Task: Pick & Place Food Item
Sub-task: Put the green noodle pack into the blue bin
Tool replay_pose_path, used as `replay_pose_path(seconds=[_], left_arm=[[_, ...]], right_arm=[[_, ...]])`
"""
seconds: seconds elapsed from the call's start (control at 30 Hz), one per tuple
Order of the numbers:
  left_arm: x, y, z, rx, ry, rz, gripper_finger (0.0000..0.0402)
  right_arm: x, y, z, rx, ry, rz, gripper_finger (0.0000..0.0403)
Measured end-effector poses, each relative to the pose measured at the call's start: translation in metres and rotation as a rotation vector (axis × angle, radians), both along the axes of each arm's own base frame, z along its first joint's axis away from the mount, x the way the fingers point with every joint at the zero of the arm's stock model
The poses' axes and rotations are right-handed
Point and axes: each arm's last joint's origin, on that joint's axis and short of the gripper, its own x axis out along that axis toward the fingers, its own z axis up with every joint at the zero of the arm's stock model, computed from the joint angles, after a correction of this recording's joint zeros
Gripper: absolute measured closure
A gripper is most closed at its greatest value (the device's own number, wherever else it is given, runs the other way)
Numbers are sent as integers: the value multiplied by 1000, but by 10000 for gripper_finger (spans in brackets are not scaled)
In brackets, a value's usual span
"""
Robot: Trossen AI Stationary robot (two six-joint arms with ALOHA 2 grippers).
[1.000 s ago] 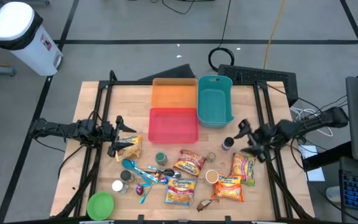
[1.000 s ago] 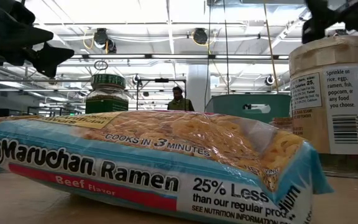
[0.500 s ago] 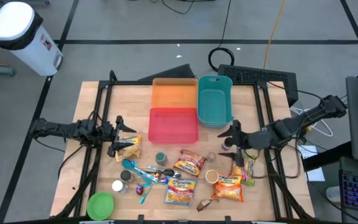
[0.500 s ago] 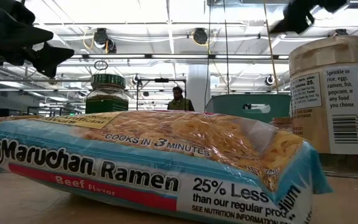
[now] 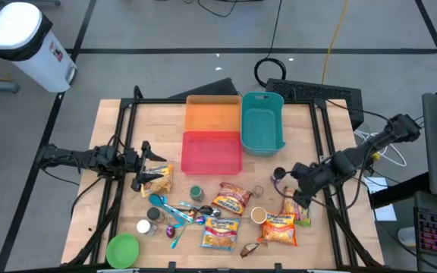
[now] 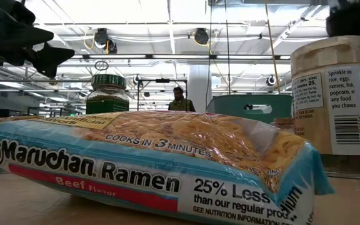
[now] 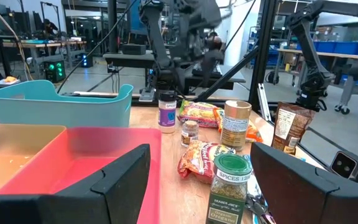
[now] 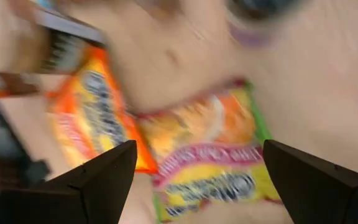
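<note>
Several ramen packets lie flat on the wooden table [image 5: 127, 220]. One with green and pink edges [image 5: 299, 207] [image 8: 210, 155] lies at the right, and an orange one [image 5: 279, 230] [image 8: 86, 130] lies beside it. My right gripper [image 5: 300, 184] [image 8: 197, 149] hangs open above the green-edged packet, tipped steeply down, and touches nothing. At the table's left my left gripper [image 5: 139, 171] [image 7: 197, 168] stands open and level beside a yellow ramen packet [image 5: 158, 180], with nothing between its fingers. In the low view a Maruchan ramen packet [image 6: 149, 162] fills the foreground.
Orange [image 5: 212, 114], red [image 5: 212, 152] and teal [image 5: 262, 133] bins stand at the far middle. Spice jars [image 5: 196, 193] [image 5: 278, 175], a cup [image 5: 258, 215], utensils [image 5: 174, 216] and a green bowl [image 5: 122, 249] crowd the near half. A dark frame [image 5: 325, 136] rims the table.
My right gripper reached from the right edge toward the table's middle, then drew back toward the near right. It has rolled and tipped from level to pointing steeply down over the green-edged ramen packet. Nothing on the table has moved.
</note>
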Motion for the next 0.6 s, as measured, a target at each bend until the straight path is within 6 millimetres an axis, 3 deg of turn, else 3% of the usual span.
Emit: replay_pose_path(seconds=[0.17, 0.6], left_arm=[[0, 0, 0, 0, -1, 0, 119], [0, 0, 0, 0, -1, 0, 119]], right_arm=[[-7, 6, -23, 12, 105, -58, 64], [-5, 11, -56, 18, 168, -55, 65]])
